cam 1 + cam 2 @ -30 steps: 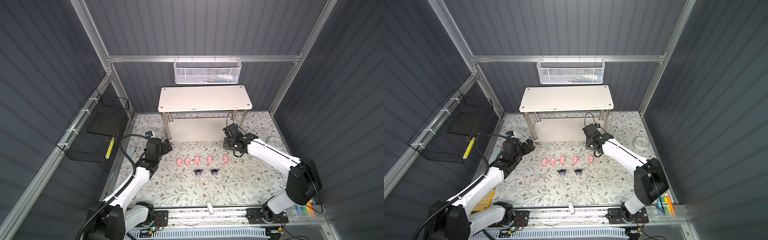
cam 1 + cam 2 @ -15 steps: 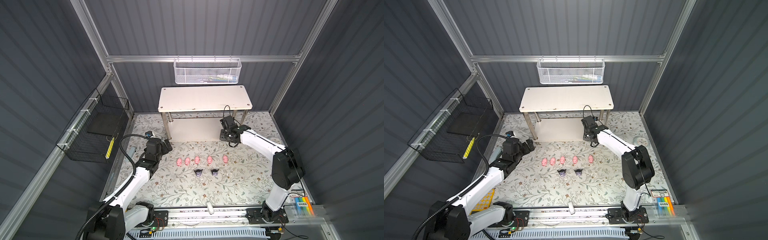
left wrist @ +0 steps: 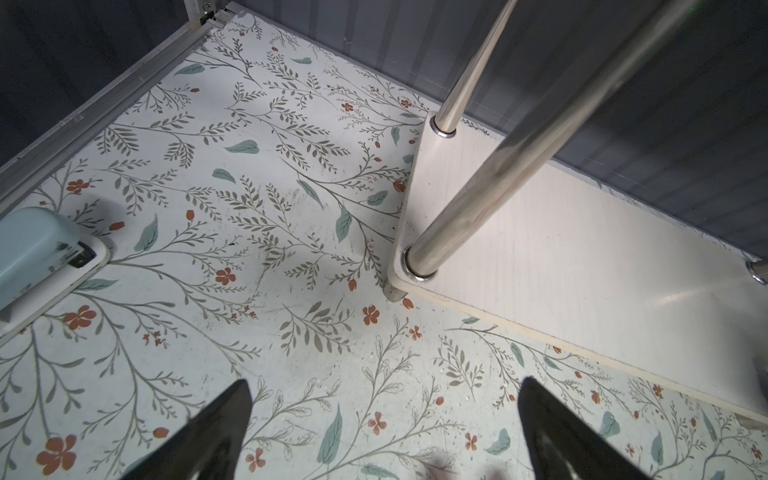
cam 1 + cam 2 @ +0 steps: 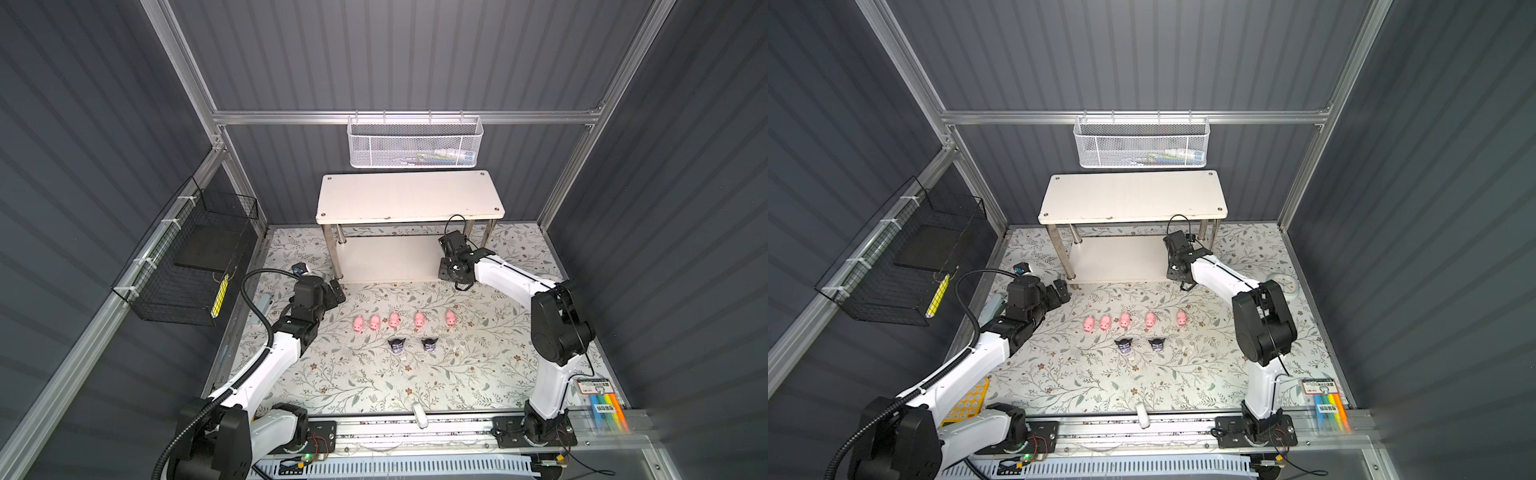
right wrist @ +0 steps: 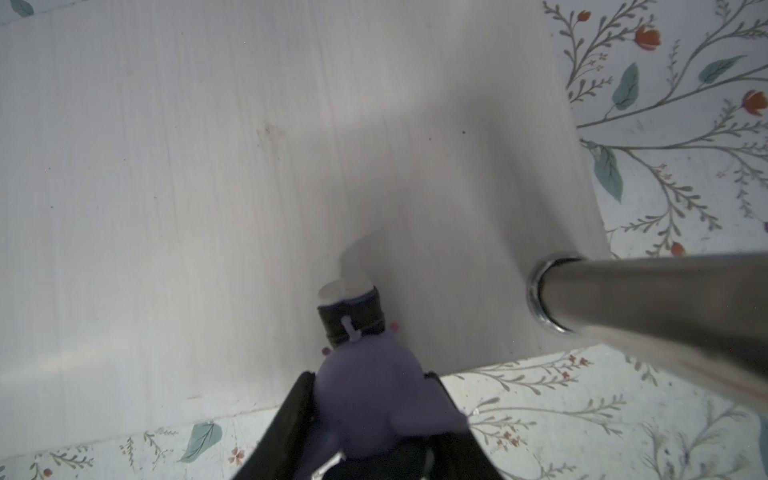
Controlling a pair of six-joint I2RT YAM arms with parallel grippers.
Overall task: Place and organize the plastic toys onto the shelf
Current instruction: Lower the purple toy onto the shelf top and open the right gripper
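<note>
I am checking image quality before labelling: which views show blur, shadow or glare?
Right wrist view: the purple figure in the right gripper is too near and blurred, the chrome leg smeared, a soft grey shadow on the shelf board. Left wrist view: mat sharp, near leg out of focus with bright reflections. Both top views: even light, sharp, pink pigs tiny.

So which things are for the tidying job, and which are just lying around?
For the job: five pink pigs, two loose black-and-purple figures, a third figure in the right gripper, the shelf.

Just lying about: white mesh basket, black wire basket, highlighter pack, yellow stencil.
</note>
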